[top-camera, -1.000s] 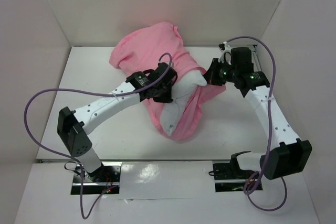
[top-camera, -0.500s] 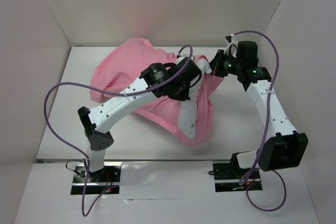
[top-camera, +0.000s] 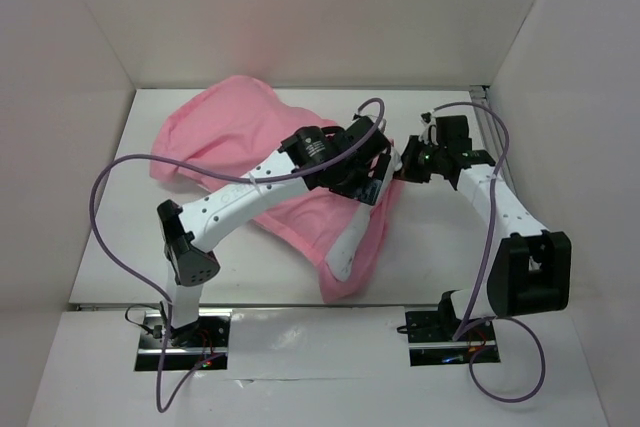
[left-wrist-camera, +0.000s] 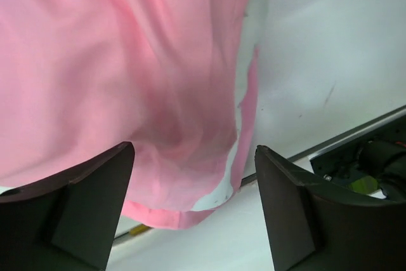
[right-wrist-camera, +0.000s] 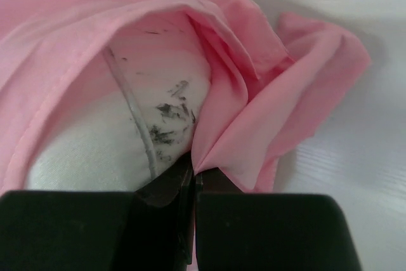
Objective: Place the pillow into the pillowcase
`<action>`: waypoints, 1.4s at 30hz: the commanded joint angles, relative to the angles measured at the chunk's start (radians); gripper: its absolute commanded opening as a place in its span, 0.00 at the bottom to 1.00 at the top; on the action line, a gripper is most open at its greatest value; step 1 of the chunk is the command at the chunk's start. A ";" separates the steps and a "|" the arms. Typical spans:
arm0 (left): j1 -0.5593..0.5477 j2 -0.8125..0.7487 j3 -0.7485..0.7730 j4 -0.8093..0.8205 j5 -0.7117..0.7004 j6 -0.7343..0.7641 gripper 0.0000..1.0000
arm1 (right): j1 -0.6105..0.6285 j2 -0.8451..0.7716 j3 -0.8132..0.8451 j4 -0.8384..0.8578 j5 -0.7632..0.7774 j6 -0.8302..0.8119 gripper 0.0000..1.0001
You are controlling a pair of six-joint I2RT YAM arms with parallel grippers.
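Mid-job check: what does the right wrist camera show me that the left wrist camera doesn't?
Only the right wrist view shows the right gripper shut on a fold of the pillowcase at its opening, and dark smudges on the pillow inside. Only the left wrist view shows the left gripper open, the pillowcase's far end, and a black mount at the table edge. Both show pink pillowcase over white pillow, and white table.

Top camera looks down; wrist cameras (close) share pillowcase (top-camera: pixel 220 135)
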 commanded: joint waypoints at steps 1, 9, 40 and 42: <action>-0.008 -0.079 -0.009 0.094 0.008 0.065 0.90 | -0.002 -0.058 -0.008 0.025 0.047 -0.017 0.00; -0.028 0.036 0.051 0.182 -0.042 0.162 1.00 | -0.002 -0.137 -0.017 -0.058 0.098 -0.038 0.00; 0.182 0.168 -0.496 0.373 0.288 0.260 0.00 | -0.124 -0.156 0.245 0.455 0.221 0.268 0.00; 0.182 0.197 -0.496 0.362 0.297 0.260 0.00 | -0.124 -0.180 0.245 0.512 0.169 0.281 0.00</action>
